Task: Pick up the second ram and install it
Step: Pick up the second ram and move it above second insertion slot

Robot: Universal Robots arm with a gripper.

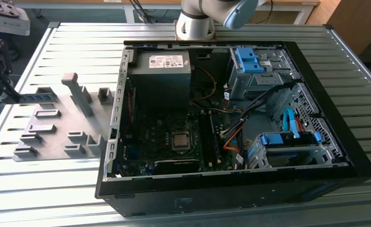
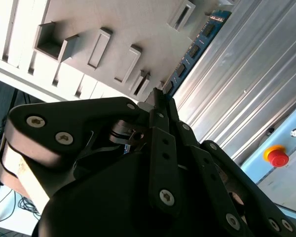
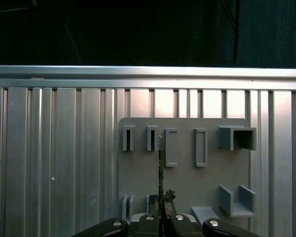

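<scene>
blue and thin, with a row of dark chips, the second ram (image 1: 39, 98) hangs at the exterior view's left. one end is clamped between the closed fingers of the black claw (image 1: 13, 98), over the grey slotted plate (image 1: 54, 142). the ribbed aluminium bench (image 1: 59, 189) carries that plate and, further right, the open black computer case (image 1: 236, 201). the pale label (image 1: 165, 60) on its power supply is too small to read.
</scene>
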